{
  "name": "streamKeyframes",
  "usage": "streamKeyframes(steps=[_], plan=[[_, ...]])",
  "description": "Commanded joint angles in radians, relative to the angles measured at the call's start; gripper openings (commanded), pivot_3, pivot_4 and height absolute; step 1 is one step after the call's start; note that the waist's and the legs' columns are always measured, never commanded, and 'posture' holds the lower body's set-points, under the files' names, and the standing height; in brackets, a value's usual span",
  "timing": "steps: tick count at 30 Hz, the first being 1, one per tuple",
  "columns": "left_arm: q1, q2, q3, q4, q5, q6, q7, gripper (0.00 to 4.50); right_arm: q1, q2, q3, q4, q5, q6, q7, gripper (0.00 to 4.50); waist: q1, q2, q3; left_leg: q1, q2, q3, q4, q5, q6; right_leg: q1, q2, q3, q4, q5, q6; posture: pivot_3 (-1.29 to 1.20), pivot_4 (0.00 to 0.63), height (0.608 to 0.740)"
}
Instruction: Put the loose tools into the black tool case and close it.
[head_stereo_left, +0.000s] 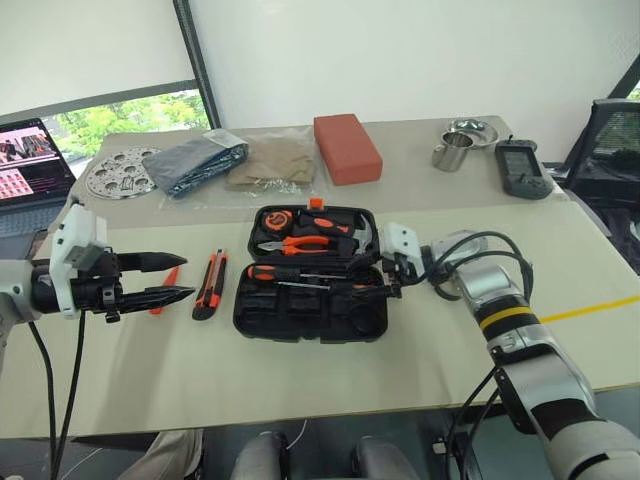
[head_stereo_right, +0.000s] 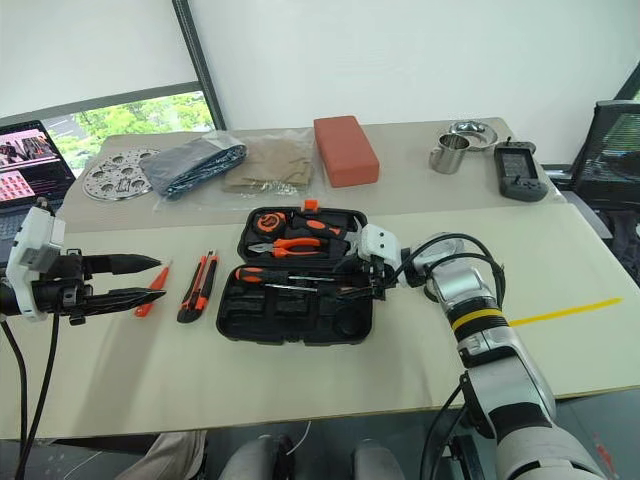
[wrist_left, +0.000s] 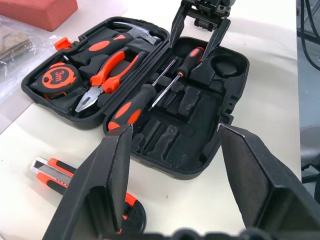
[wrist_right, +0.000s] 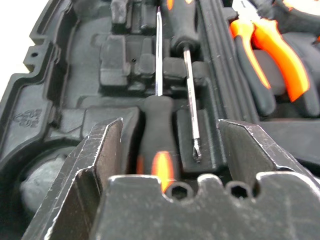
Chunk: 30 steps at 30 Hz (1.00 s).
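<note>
- The black tool case (head_stereo_left: 310, 312) is lying open near the middle of the table (head_stereo_left: 420, 370), with pliers, a tape measure and a hammer sitting in its far half.
- Two screwdrivers (wrist_left: 135, 102) are resting in the near half's slots.
- The right gripper (wrist_left: 198, 31) is hovering over the case's right end, jaws spread wide around nothing, a screwdriver handle lying right below them.
- The left gripper (head_stereo_left: 165, 278) is hanging off to the left, jaws partly apart, gripping nothing.
- The utility knife (head_stereo_left: 209, 284) and a small orange screwdriver (head_stereo_right: 152, 288) are lying loose left of the case.
</note>
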Motion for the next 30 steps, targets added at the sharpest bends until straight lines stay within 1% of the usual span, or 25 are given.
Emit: streamKeyframes(steps=[1,4,5,8,10,13,14,15,16,21,25,30], plan=[[-0.027,0.024,0.002,0.005,0.003,-0.009,0.003,2.90,-0.033,0.001,-0.066,-0.071,0.071,0.051,-0.010,3.59,0.000,0.000,0.000,0.000,0.000,0.000,0.000,0.000,0.000,0.000,0.000,0.000,0.000,0.000,0.000,0.00,0.150,0.740],[-0.030,0.024,0.000,0.006,0.003,-0.010,0.001,2.90,-0.003,0.014,-0.106,-0.129,0.121,0.119,-0.042,3.59,0.000,0.000,0.000,0.000,0.000,0.000,0.000,0.000,0.000,0.000,0.000,0.000,0.000,0.000,0.000,0.00,0.150,0.740],[-0.030,0.024,0.000,0.006,0.003,-0.010,0.001,2.90,0.018,0.021,-0.121,-0.160,0.144,0.146,-0.058,3.35,-0.001,0.000,0.000,0.000,0.000,0.000,0.000,0.000,0.000,0.000,0.000,0.000,0.000,0.000,0.000,0.00,0.150,0.740],[-0.027,0.022,-0.001,0.002,0.000,-0.006,0.001,2.90,0.094,0.048,-0.142,-0.244,0.188,0.195,-0.100,2.57,-0.001,0.000,0.000,0.000,0.001,0.000,-0.001,0.000,0.000,0.000,0.001,0.000,0.000,0.000,0.000,0.00,0.150,0.740],[-0.026,0.021,-0.003,0.001,0.000,-0.005,0.001,2.90,0.127,0.069,-0.142,-0.272,0.191,0.200,-0.131,1.80,-0.001,0.000,0.000,0.000,0.002,-0.001,-0.001,0.000,0.000,0.000,0.001,0.000,0.000,0.000,0.000,0.00,0.150,0.740],[-0.034,0.018,-0.011,0.003,0.000,-0.005,0.002,2.90,0.143,0.100,-0.123,-0.240,0.161,0.132,-0.160,0.86,-0.002,0.001,0.001,0.000,0.001,0.000,-0.001,0.000,0.000,0.000,0.001,0.000,0.000,0.000,0.000,0.00,0.150,0.740],[-0.040,0.018,-0.015,0.001,-0.002,-0.004,0.003,2.90,0.141,0.111,-0.109,-0.211,0.145,0.103,-0.162,0.44,-0.003,0.001,0.001,0.000,0.001,0.000,0.000,0.000,0.000,0.000,0.001,0.000,0.000,0.000,0.000,0.00,0.150,0.740],[-0.044,0.017,-0.018,0.001,-0.003,-0.002,0.003,2.90,0.138,0.118,-0.099,-0.191,0.135,0.085,-0.161,0.15,-0.002,0.001,0.001,0.000,0.001,0.001,0.000,0.000,0.000,0.000,0.001,0.000,0.000,0.000,0.000,0.00,0.150,0.740],[-0.047,0.018,-0.020,0.001,-0.005,-0.002,0.003,2.90,0.135,0.122,-0.091,-0.174,0.125,0.067,-0.157,0.06,-0.002,0.000,0.001,0.000,0.001,0.001,0.000,0.000,0.000,0.000,0.001,0.000,0.000,0.000,0.000,0.00,0.150,0.740],[-0.053,0.020,-0.024,0.002,-0.006,-0.002,0.004,2.90,0.112,0.134,-0.069,-0.095,0.104,0.011,-0.134,0.06,-0.002,0.000,0.001,0.000,0.001,0.001,0.000,0.000,0.000,-0.001,0.001,0.000,0.000,0.000,0.000,0.00,0.150,0.740],[-0.052,0.022,-0.026,0.000,-0.004,-0.003,0.007,2.90,0.099,0.125,-0.023,-0.032,0.051,-0.038,-0.102,0.06,-0.003,0.000,0.001,0.000,0.001,0.001,0.000,0.000,0.000,-0.001,0.001,0.000,0.000,0.000,0.000,0.00,0.150,0.740],[-0.044,0.025,-0.022,0.001,-0.002,-0.007,0.006,2.90,0.093,0.125,-0.005,0.000,0.021,-0.060,-0.098,0.06,-0.003,0.000,0.001,0.001,0.001,0.001,0.000,0.000,0.000,0.000,0.002,0.000,0.000,0.000,0.000,0.00,0.150,0.740]])
